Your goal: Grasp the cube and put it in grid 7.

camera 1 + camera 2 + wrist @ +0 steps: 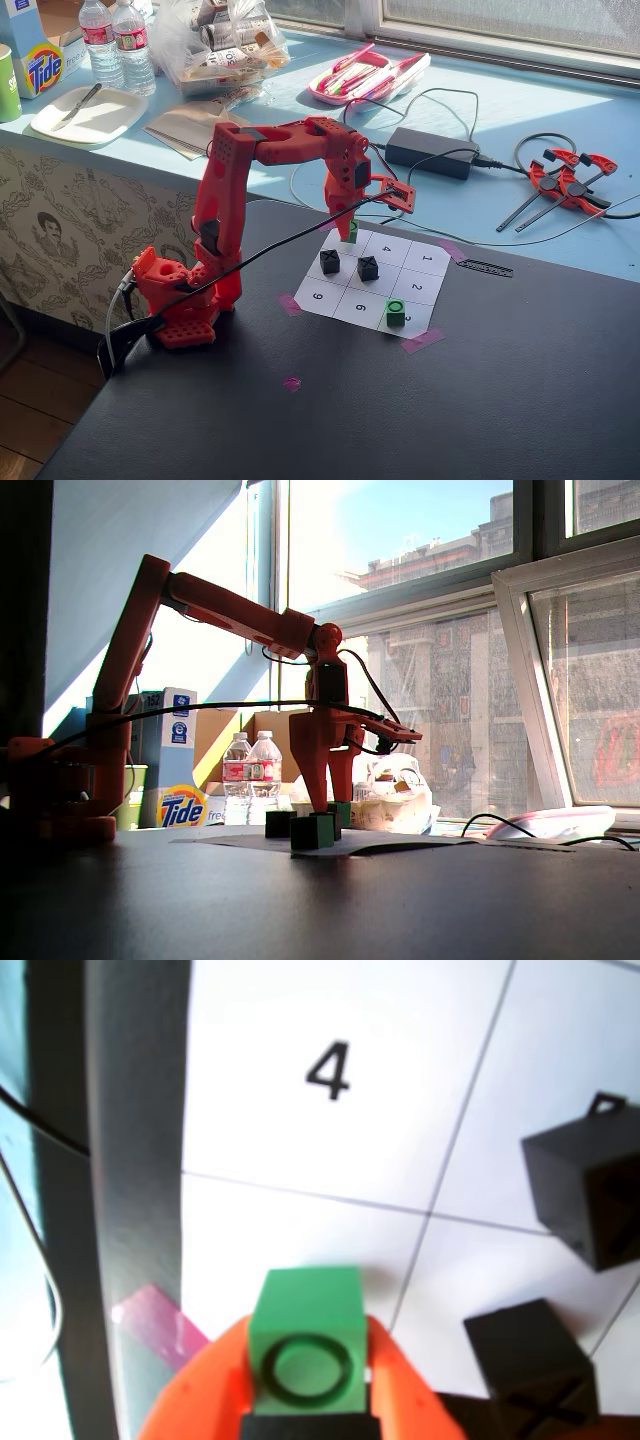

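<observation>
While the orange gripper [305, 1380] closed its two fingers against the sides of the cube [306, 1345], that small bright green block with a black ring on top sat over the corner cell next to the cell printed 4, at the sheet's far-left corner in a fixed view [351, 232]. Whether it touched the paper could not be told, and the digit of grid 7 [290, 1235] was hidden. Two green cubes were visible: the held one and a second green cube [396, 313] with the same ring at the sheet's near edge. Two matte black cubes [330, 262] marked X stood in the middle cells. The white paper sheet [425, 260] carried nine squares, with 1, 2, 4, 6 and 9 readable, and purple tape tabs held its corners to the dark counter [480, 390]. Behind, on a light blue surface, stood two clear water bottles [100, 45] and a Tide box [42, 68].
</observation>
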{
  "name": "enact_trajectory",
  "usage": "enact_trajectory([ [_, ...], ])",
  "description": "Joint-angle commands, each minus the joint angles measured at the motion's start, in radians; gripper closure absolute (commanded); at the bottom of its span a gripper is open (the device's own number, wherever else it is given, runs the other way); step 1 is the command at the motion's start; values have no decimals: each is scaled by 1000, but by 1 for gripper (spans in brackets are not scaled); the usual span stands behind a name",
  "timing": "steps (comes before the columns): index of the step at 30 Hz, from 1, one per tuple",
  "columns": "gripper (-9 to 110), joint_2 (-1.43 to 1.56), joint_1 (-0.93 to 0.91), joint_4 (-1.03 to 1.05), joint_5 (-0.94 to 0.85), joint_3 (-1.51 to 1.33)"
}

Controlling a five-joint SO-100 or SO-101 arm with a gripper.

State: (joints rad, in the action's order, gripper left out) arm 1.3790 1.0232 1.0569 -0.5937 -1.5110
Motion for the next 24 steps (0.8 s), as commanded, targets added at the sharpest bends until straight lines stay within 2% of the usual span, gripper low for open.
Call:
enact_trajectory([
  [1,101,28,-14,-20,-12,-14],
  [3,100,38,-14,-18,-14,-20],
  [5,87,52,-6,-18,-18,-31],
  [9,67,81,-5,8,-18,-25],
  [15,62,149,-37,98,-25,64],
  [20,64,390,-117,215,-5,204],
  [22,74,558,-190,176,-3,181],
  [24,91,752,-327,37,8,71],
])
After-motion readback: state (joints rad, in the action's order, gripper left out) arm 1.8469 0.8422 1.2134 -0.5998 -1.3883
